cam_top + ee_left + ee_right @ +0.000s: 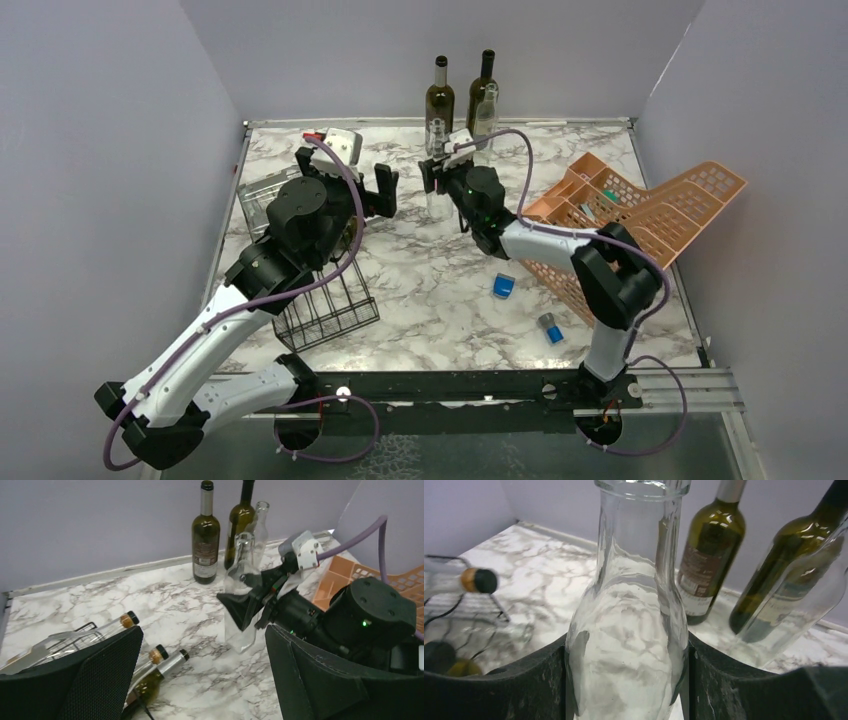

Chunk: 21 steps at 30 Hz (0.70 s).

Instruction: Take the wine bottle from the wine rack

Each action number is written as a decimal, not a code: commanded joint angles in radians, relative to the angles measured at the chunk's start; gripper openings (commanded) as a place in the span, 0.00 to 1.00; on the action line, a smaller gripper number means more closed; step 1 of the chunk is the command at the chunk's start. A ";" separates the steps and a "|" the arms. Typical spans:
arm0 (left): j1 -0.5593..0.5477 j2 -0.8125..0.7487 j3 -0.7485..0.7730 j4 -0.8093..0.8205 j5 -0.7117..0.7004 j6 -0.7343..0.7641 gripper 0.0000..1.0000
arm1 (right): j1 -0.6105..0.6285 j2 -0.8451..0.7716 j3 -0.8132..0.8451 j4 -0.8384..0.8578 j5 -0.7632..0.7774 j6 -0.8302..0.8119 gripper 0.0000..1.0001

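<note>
Right fingers (549, 685): clamped against both sides of a clear-glass wine bottle (629, 645), on the body below its shoulder.
Left fingers (95, 680): spread wide with nothing held between them, poised above the bench (430, 280) between the rack and the gripped bottle.
Wine bottle: held upright, and its base is seen above the bench in the left wrist view. It is off the rack and well apart from it, towards the back middle.
Wine rack (330, 305): a black wire frame at the left of the bench, partly covered by the left arm in the top view.
Lying bottles: a clear one with a cork-coloured stopper (129, 619) is seen on its side among wire. Two more necks (170, 661) lie just beside it, and which slots they occupy cannot be told.
Back wall: two dark green bottles (439, 98) and a second clear bottle (487, 112) are stood close together, just behind the gripped one.
Orange mesh organizer (650, 215): tipped over at the right of the bench, beside the right arm.
Small blue things (503, 287): two are seen on the bench near the organizer, too small to be identified.
</note>
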State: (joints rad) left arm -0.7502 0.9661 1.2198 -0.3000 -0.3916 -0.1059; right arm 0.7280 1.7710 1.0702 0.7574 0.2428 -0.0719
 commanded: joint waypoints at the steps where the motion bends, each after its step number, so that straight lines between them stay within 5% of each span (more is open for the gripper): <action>1: -0.003 -0.034 -0.054 0.068 -0.120 0.136 0.99 | -0.063 0.138 0.168 0.230 0.027 -0.074 0.44; 10: -0.001 -0.062 -0.134 0.103 -0.239 0.156 0.99 | -0.148 0.490 0.527 0.316 0.057 -0.115 0.46; 21: 0.000 -0.074 -0.230 0.188 -0.275 0.160 0.99 | -0.159 0.719 0.777 0.339 0.091 -0.156 0.46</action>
State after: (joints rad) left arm -0.7502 0.8978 1.0000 -0.1703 -0.6369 0.0467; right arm 0.5667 2.4619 1.7710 0.9707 0.2878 -0.1898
